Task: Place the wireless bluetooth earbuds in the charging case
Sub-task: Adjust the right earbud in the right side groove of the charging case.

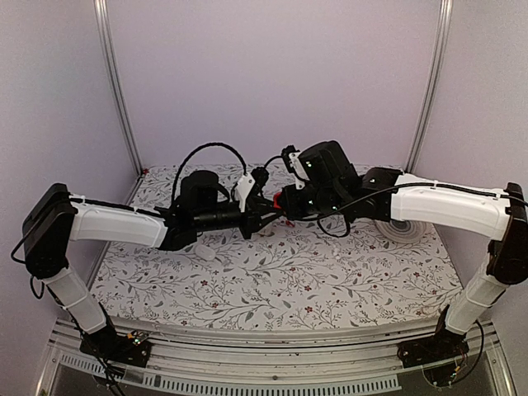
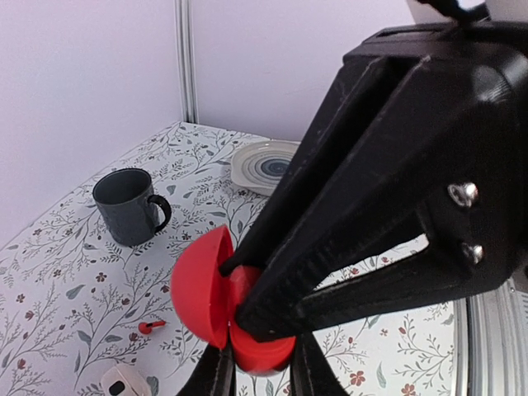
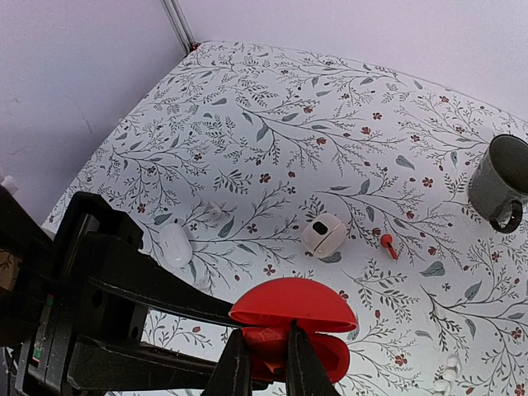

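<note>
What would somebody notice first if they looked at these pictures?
The bright red shell, hinged open, is held in mid-air between the left tool and the right tool. Beneath it, on the flower-patterned table, sit a dark grey mug and a small cream object.
</note>
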Robot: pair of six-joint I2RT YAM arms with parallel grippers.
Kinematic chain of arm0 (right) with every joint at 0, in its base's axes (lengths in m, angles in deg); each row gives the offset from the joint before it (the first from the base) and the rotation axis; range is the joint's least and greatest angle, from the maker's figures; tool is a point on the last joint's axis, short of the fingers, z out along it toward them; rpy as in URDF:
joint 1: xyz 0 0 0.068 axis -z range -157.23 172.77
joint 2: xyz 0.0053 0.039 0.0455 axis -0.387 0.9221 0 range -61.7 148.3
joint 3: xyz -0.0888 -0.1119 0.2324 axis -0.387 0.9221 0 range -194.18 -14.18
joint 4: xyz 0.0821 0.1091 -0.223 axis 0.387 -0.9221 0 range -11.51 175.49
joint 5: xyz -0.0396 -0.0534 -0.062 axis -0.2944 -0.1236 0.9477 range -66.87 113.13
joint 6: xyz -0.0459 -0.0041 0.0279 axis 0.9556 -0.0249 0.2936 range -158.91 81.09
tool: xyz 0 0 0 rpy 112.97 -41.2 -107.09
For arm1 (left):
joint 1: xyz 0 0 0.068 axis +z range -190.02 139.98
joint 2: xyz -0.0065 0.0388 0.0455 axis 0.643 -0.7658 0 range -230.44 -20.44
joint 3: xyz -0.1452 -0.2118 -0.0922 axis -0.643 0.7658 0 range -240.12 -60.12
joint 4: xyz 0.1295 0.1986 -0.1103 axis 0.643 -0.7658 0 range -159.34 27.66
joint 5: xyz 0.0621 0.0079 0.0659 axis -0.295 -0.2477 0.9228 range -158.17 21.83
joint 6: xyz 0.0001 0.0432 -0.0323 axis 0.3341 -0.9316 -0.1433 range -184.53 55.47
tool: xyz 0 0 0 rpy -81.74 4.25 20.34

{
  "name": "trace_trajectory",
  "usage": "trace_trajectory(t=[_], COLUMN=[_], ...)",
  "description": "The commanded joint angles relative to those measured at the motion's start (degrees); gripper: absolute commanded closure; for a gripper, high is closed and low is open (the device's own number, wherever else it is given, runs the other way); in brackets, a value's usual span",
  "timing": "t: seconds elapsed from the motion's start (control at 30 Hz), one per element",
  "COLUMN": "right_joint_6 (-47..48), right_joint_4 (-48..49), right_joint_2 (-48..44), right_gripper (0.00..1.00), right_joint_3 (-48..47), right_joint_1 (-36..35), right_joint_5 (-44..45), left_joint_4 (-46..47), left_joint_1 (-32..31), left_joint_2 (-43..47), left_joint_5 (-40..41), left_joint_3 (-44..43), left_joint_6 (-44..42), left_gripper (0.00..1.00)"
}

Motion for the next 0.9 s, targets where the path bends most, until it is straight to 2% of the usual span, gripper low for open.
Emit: trace_trajectory(t=[0.0, 0.1, 0.23, 0.3, 0.6, 0.87], right_joint_6=[0.8, 0.7, 1.0, 1.1, -0.4, -3.7], right_joint_4=[-1.4, -1.7, -1.8, -1.8, -1.5, 0.3], right_joint_2=[0.8, 1.1, 1.3, 1.2, 0.3, -5.2], right_gripper=[0.94, 0.91, 0.82, 0.75, 0.68, 0.57], right_joint_3=[-0.9, -1.3, -1.6, -1.7, -2.7, -0.1], right_joint_1=[-0.9, -0.9, -1.1, -1.1, -0.4, 3.1], right_joint_5=[0.8, 0.9, 0.6, 0.3, -3.6, -9.4], left_joint_4=[0.9, 1.0, 1.2, 1.4, 4.0, 7.7], left_joint_1=[0.9, 0.9, 0.9, 0.9, 0.8, 1.0], left_joint_2=[2.0, 2.2, 2.2, 2.3, 2.7, 2.1], left_joint_5=[0.5, 0.7, 0.9, 0.8, 1.5, 3.3], left_joint_3=[-1.7, -1.7, -1.7, -1.6, 0.8, 3.3], left_joint_6=[0.3, 0.4, 0.3, 0.3, -0.4, -1.5], left_gripper=[1.00, 1.00, 1.00, 1.00, 1.00, 1.00])
